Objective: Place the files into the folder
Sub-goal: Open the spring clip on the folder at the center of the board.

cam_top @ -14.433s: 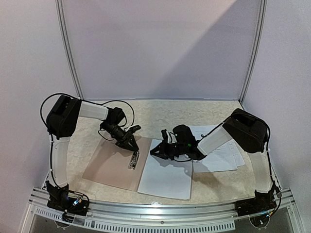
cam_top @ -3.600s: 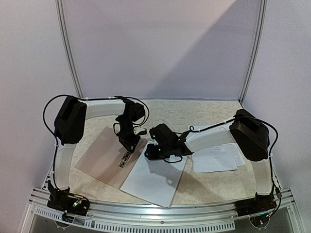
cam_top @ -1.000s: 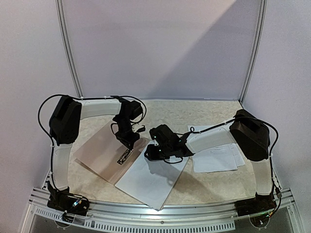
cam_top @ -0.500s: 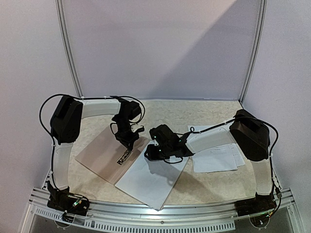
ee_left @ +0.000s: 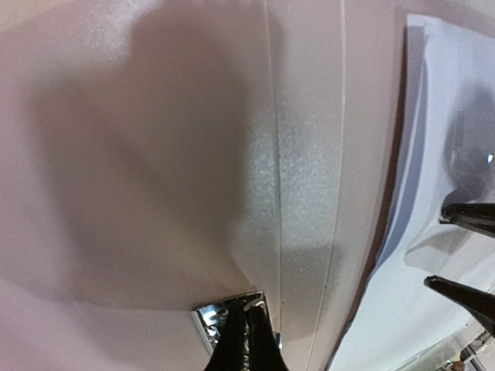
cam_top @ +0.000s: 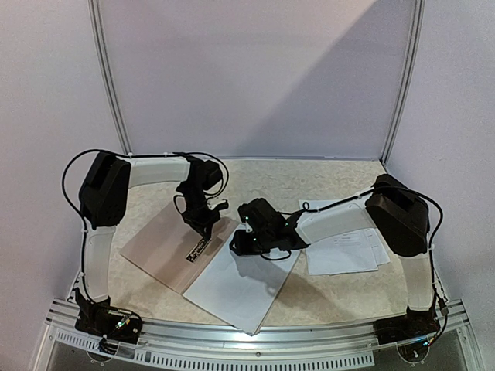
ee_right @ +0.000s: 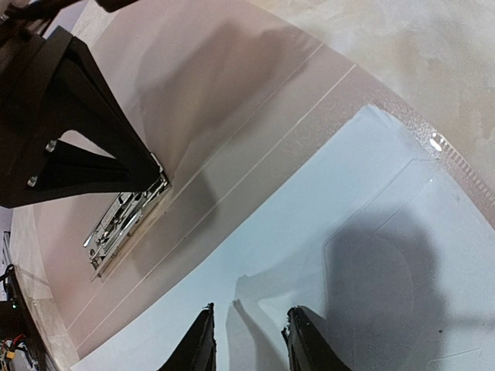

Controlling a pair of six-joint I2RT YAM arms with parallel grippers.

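The tan folder [cam_top: 158, 246] lies flat left of centre, turned at an angle, with a metal clip [cam_top: 199, 249] near its right edge. A blank white file sheet [cam_top: 236, 287] overlaps that edge. My left gripper [cam_top: 204, 226] is shut, and its tips press on the far end of the clip [ee_left: 224, 321]. My right gripper [cam_top: 244, 244] stands open with both fingertips [ee_right: 199, 344] down on the sheet [ee_right: 371, 232]. A small ridge of paper is raised between them. More printed files [cam_top: 344, 249] lie stacked at the right.
The right arm's forearm [cam_top: 329, 222] reaches across the stacked files. The table's front rail [cam_top: 255, 340] runs just below the sheet's near corner. Marbled table surface [cam_top: 294, 182] lies behind both grippers, up to the back wall.
Since the oldest frame the folder and sheet have swung round together, and the left gripper has closed onto the clip's end. Over the last second nothing visibly moves.
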